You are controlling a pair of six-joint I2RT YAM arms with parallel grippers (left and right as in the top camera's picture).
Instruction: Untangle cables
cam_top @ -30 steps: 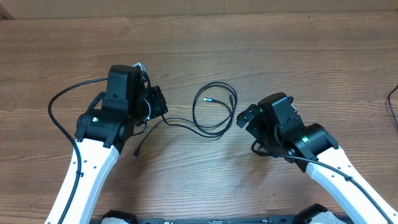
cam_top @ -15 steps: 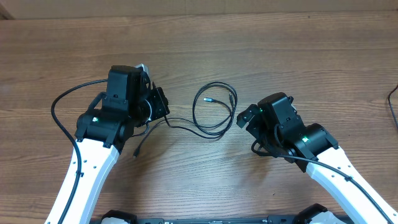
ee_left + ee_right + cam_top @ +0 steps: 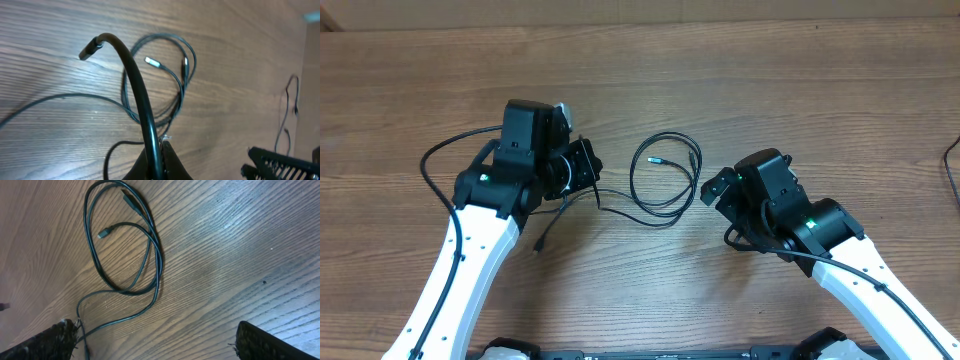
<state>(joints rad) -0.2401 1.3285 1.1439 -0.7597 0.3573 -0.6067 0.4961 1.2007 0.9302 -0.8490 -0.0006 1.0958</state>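
Centrally, two thin black flexible cables (image 3: 632, 172) lie on the brown wood-grain table (image 3: 790, 80), between the two arms. Most of their length forms a loose oval loop, with two strands running side by side along its right and near sides. A small silver-tipped plug (image 3: 655, 160) rests inside the loop, and a dark plug (image 3: 696, 157) sits on its right rim.

The left gripper (image 3: 588, 172) hangs just left of the loop, its jaws closed tight on one of the cables. From the left wrist camera, that cable (image 3: 137, 85) rises out of the pinched left gripper (image 3: 156, 157) and arches over to a free black plug end (image 3: 90, 49) held off the wood. A strand trails from the grip toward the loop, and another runs back under the left arm; which cable each belongs to cannot be told.

The right gripper (image 3: 712, 190) sits just right of the loop, spread to its widest and holding nothing. Its wrist view shows bare wood between the fingers (image 3: 47, 342), with the loop (image 3: 160, 272) beyond them.

Open wood stretches from the loop to the far table edge. A separate black cord (image 3: 952, 165) hangs by the right edge, well apart from the loop.
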